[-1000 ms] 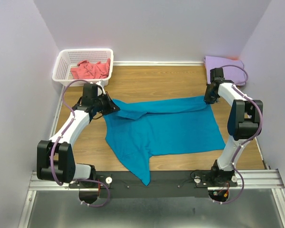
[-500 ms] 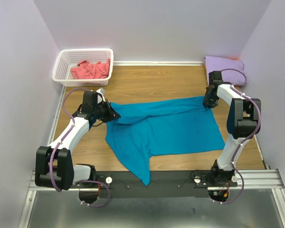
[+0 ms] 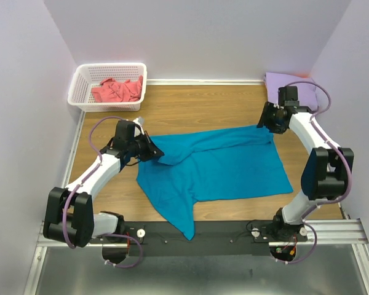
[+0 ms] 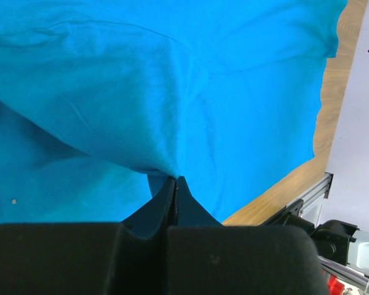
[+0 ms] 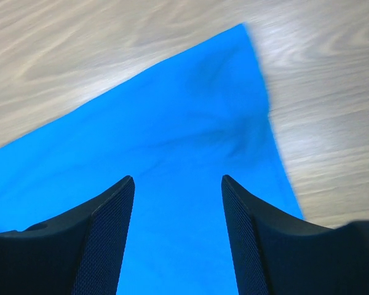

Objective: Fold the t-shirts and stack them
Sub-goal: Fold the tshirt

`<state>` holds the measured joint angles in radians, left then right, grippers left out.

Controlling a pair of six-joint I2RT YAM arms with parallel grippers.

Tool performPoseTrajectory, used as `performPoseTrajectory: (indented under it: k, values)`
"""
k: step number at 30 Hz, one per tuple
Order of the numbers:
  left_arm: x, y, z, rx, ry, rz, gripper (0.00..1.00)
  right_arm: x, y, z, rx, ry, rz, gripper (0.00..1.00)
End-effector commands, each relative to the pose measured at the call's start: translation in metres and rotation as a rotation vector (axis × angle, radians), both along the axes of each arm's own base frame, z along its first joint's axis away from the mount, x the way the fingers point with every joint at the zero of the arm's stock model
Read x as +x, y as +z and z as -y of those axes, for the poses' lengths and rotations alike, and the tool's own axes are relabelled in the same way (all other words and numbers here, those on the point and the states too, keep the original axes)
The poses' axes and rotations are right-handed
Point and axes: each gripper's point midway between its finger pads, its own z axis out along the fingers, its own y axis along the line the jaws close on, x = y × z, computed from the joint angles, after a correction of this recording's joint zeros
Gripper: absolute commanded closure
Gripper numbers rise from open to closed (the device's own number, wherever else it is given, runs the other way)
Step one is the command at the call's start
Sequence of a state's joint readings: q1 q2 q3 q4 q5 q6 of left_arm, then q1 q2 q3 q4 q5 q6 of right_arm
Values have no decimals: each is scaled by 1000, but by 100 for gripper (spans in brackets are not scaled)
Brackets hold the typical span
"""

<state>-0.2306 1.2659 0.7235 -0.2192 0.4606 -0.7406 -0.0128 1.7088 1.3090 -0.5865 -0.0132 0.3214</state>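
With the teal t-shirt spread across the table, the left gripper, pinched shut on its nine-o'clock edge, should drag that fold evenly toward three o'clock while the right gripper, parted and empty above the one-o'clock corner, lifts clear.

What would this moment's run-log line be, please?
left gripper: shut on teal shirt | right gripper: open over its corner | pink shirt: in basket

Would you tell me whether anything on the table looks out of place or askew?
The teal t-shirt lies skewed and rumpled, not flat. Its left edge is bunched up in the shut left gripper, and one end trails past the table onto the black rail. Nothing looks spilled or damaged.
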Motion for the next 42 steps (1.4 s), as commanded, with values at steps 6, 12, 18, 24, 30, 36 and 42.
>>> performPoseTrajectory:
  k: [6, 12, 18, 24, 30, 36, 42]
  values:
    - [15, -1, -1, 22, 27, 30, 100, -35, 15, -104, 208, 318, 92, 34]
    - [39, -10, -4, 75, 38, 44, 100, -58, 16, -179, 213, 556, 174, 35]
    - [79, -18, -1, 119, 14, 61, 100, -65, 13, -224, 166, 709, 241, 36]
    - [104, -31, 2, 133, -11, 45, 100, -69, 10, -271, 71, 840, 305, 40]
    - [114, -41, 1, 142, -22, 33, 100, -73, -8, -312, -44, 937, 333, 46]
    - [122, -44, -4, 146, -6, 30, 100, -85, -29, -351, -86, 1025, 337, 56]
    - [124, -45, -6, 145, -1, 28, 100, -93, -42, -377, -54, 1097, 320, 63]
